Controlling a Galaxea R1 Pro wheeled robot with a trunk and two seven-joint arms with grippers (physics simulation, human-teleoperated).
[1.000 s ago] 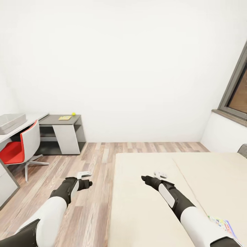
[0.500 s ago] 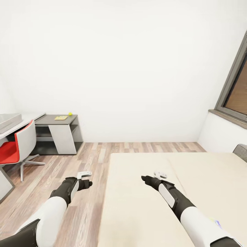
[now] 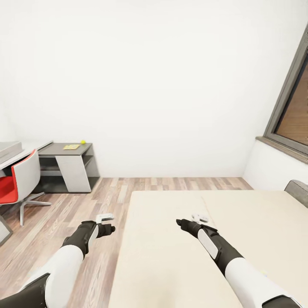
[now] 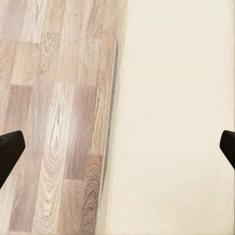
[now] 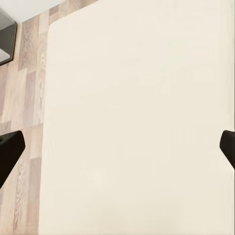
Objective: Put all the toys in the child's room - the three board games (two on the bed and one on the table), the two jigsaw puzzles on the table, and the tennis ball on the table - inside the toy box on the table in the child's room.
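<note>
The beige bed (image 3: 179, 256) fills the lower middle and right of the head view, and its mattress is bare. My left gripper (image 3: 105, 218) hangs open over the wood floor beside the bed's edge (image 4: 113, 98). My right gripper (image 3: 199, 218) hangs open over the mattress (image 5: 137, 117), holding nothing. Far left, the table's dark grey section (image 3: 57, 149) carries the yellow-green tennis ball (image 3: 83, 141) and a small flat yellow box (image 3: 71, 146), too small to identify. A corner of the grey toy box (image 3: 6, 149) shows on the pale top. The board games are almost wholly out of view.
A red chair (image 3: 15, 184) with a white back stands at the desk on the left. Wood-plank floor (image 3: 64, 214) runs between desk and bed. A grey-framed window (image 3: 293, 111) is on the right wall, and the grey headboard (image 3: 298, 191) shows below it.
The camera has shifted right: desk, chair and toy box slid toward the left edge and more window shows. The printed box at the lower right is now almost wholly hidden behind the right arm. Both arms hold their pose.
</note>
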